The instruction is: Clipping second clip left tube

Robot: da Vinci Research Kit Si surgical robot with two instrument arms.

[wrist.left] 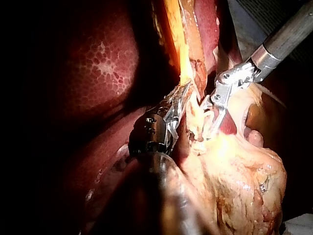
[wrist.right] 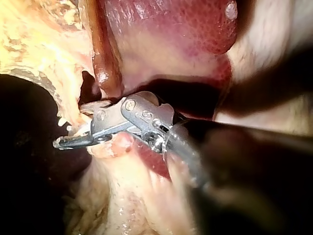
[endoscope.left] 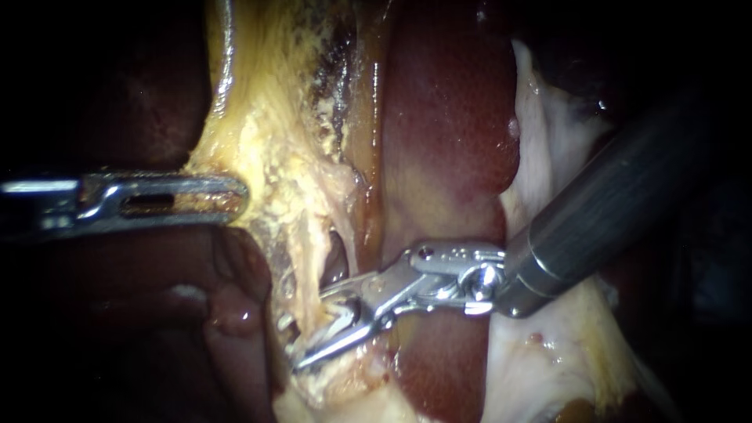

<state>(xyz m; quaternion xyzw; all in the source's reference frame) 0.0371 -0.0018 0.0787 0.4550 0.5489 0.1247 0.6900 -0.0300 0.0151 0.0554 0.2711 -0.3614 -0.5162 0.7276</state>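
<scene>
My right instrument (endoscope.left: 312, 329) comes in from the upper right. Its jaws stand open around the pale left tube (endoscope.left: 307, 266), one on each side, with a small bright piece, perhaps a clip, between them. A window of dark space separates this tube from the strand to its right. In the right wrist view the same jaws (wrist.right: 73, 125) straddle the pale tissue. My left instrument (endoscope.left: 235, 197) reaches in from the left, its slotted jaws shut on yellowish fatty tissue (endoscope.left: 270, 157) and holding it taut. The left wrist view shows that grip (wrist.left: 182, 95) and the right instrument (wrist.left: 210, 117) beyond it.
The dark red liver (endoscope.left: 446, 117) fills the middle behind the tubes. Pale whitish tissue (endoscope.left: 564, 157) lies under the right shaft. Reddish-brown tissue folds (endoscope.left: 235, 313) sit below the left instrument. The far left is dark.
</scene>
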